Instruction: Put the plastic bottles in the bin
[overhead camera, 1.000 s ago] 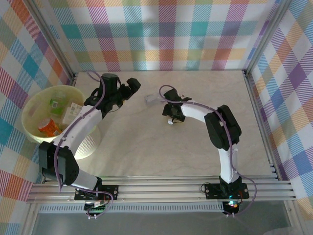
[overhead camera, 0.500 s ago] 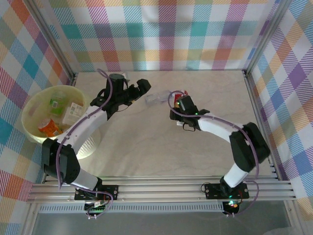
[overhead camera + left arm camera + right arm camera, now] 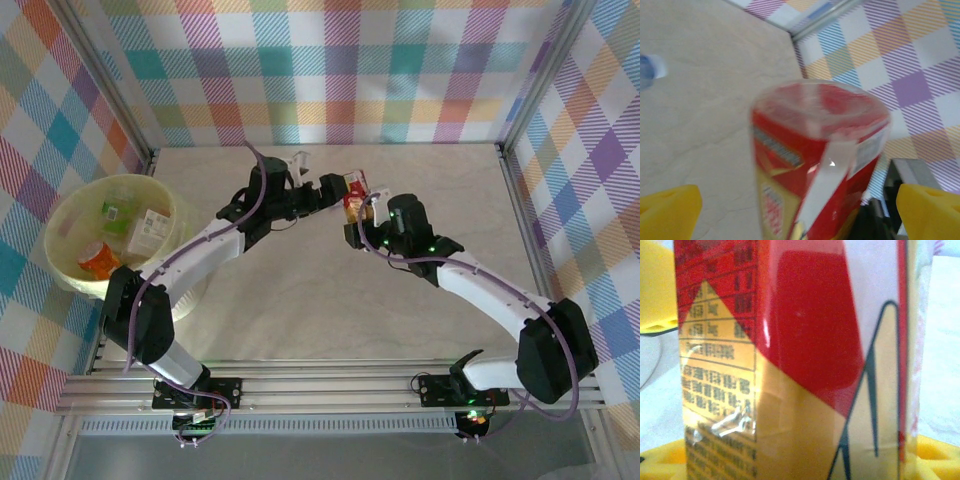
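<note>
The bench (image 3: 330, 310) is free toward 6 o'clock; the left arm (image 3: 190, 250) crosses the way to the bin (image 3: 70, 215) at 9 o'clock.

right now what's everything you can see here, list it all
red and yellow bottle: one, red and yellow label, held up over the middle of the table
bin: one, pale yellow, far left of the table
bottles in the bin: at least three, green-labelled bottle, orange bottle, cream one
blue and white thing: one, blurred, on the table, possibly a bottle end
table: one, pale beige
checked walls: many-coloured, left, back and right
left end effector: yellow fingers, open, apart on either side of the red and yellow bottle
right end effector: yellow fingers, shut on that bottle
</note>
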Motion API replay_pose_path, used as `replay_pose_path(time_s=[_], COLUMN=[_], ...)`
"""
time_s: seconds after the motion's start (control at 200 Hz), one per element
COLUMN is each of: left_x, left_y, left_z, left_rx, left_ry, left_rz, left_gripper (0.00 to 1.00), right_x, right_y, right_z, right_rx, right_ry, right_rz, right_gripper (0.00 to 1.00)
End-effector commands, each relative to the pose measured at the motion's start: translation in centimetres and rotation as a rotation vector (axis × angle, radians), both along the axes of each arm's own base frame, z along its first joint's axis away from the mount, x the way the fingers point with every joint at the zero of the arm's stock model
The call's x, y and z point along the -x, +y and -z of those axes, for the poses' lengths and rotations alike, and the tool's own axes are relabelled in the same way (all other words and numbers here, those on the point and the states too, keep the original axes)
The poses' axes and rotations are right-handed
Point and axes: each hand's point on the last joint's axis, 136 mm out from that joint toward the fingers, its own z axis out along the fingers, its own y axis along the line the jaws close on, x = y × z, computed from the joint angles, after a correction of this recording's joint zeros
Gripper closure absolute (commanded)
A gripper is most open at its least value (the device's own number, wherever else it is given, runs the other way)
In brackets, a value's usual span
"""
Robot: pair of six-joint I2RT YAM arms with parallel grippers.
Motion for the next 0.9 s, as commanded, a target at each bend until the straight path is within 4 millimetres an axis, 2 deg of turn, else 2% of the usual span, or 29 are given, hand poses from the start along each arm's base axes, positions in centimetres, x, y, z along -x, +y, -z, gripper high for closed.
replay_pose_path(time_s=[0.0, 0.16, 0.355, 0.465, 0.64, 0.845, 0.895], left_x=[0.5, 0.3, 0.7, 1.4, 3.1, 3.4, 3.1], left_y=[-1.3, -1.2, -0.9, -1.1, -2.4, -1.7, -1.4], left_z=[-1.9, -1.1, -0.7, -1.1, -2.7, -3.0, -2.9], left_rx=[0.051, 0.032, -0.016, -0.007, 0.065, 0.051, 0.038], left_ry=[-0.1, -0.104, -0.139, -0.165, -0.214, -0.242, -0.237], left_rz=[0.053, 0.038, 0.056, 0.101, 0.227, 0.207, 0.18], left_gripper=[0.0, 0.0, 0.0, 0.02, 0.16, 0.36, 0.39], right_x=[1.8, 3.3, 4.1, 4.7, 4.4, 4.0, 4.0], right_y=[2.0, 3.5, 4.2, 4.9, 5.3, 5.3, 5.1], right_z=[-1.7, -3.1, -4.9, -6.0, -6.4, -6.6, -6.6], right_rx=[-0.054, -0.134, -0.199, -0.241, -0.26, -0.258, -0.253], right_ry=[-0.028, 0.002, 0.011, 0.013, 0.017, 0.015, 0.012], right_rz=[-0.157, -0.254, -0.3, -0.349, -0.355, -0.34, -0.331], right_gripper=[0.54, 0.53, 0.53, 0.52, 0.49, 0.46, 0.41])
